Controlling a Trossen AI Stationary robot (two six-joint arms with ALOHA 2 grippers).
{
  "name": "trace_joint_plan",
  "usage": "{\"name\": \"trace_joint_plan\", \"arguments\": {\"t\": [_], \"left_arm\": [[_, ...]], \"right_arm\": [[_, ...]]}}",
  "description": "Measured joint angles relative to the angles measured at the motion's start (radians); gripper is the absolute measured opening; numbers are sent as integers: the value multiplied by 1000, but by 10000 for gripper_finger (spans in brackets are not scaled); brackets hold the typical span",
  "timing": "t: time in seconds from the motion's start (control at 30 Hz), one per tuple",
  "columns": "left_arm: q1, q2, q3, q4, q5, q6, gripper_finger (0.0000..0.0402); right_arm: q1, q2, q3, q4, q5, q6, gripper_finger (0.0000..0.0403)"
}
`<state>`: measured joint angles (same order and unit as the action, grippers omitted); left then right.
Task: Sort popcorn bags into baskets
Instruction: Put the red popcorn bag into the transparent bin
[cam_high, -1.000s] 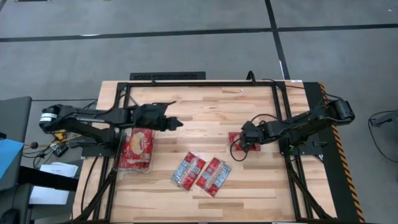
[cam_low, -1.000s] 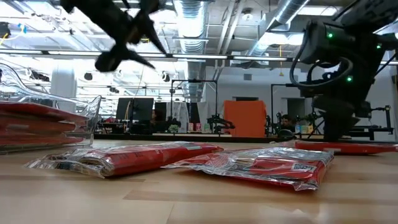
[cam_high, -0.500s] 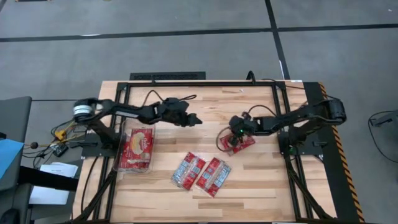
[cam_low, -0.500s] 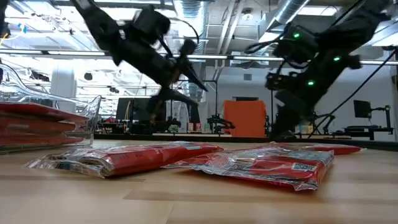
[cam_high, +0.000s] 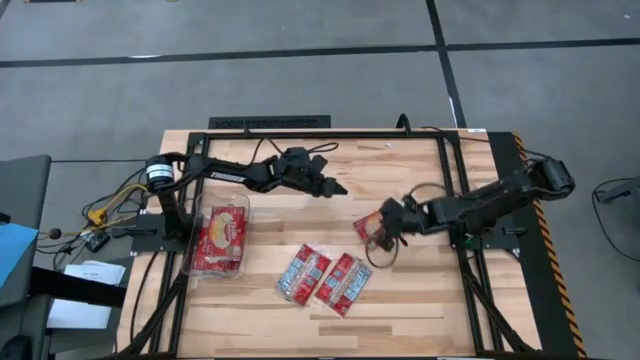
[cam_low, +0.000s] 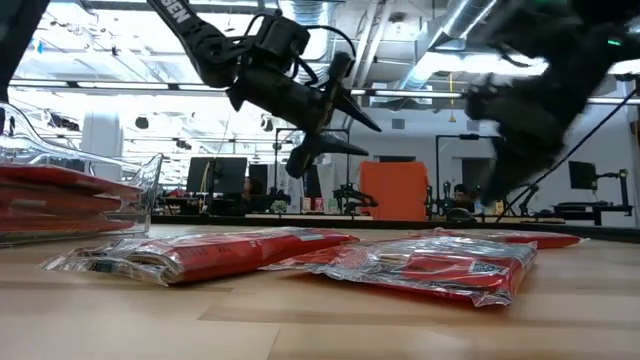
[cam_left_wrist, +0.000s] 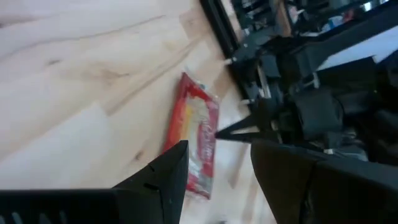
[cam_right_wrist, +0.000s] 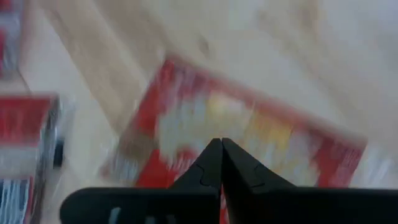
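Observation:
One red popcorn bag (cam_high: 366, 226) with a cream-yellow picture lies flat on the wood right of centre. It also shows in the left wrist view as the bag (cam_left_wrist: 198, 134). My right gripper (cam_high: 388, 228) is shut and stands over this bag (cam_right_wrist: 249, 130). My left gripper (cam_high: 340, 188) is open, in the air left of and beyond that bag, pointing toward it. Two more bags (cam_high: 303, 273) (cam_high: 343, 283) lie side by side near the table's front. The clear tub (cam_high: 243, 262) at the left holds stacked red bags. My right gripper (cam_right_wrist: 221, 142) points its shut fingers down over the bag's cream-yellow picture (cam_right_wrist: 261, 134). I cannot tell whether they touch it. The bag lies flat on the table.
Black frame rails (cam_high: 450, 180) run along the table's sides and far edge. A cable loop (cam_high: 378, 250) hangs by my right gripper. The tub's wall (cam_low: 150, 190) stands at the left. Bare wood lies in the far middle and at the near right.
My left gripper has swung from above the tub toward the table's right, staying open, and now points at the single bag. My right gripper has shifted over that bag, first toward the left, then slightly nearer. The bag has slid a little toward the left.

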<state>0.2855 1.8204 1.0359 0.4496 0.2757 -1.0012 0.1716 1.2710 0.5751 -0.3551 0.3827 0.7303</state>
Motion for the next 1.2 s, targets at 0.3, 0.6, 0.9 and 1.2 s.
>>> {"name": "trace_joint_plan", "arguments": {"t": [0.3,0.6,0.9,1.2], "left_arm": [[-2,15,24,-134,-52,89,162],[-3,15,23,-199,-79,135,162],[-3,15,23,-281,-62,238,201],[0,15,23,-329,-78,245,283]], "right_arm": [[131,11,-90,-3,62,238,11],[53,129,-105,96,92,91,30],[-42,230,-72,296,38,-105,15],[-93,241,-52,350,-5,-296,32]]}}
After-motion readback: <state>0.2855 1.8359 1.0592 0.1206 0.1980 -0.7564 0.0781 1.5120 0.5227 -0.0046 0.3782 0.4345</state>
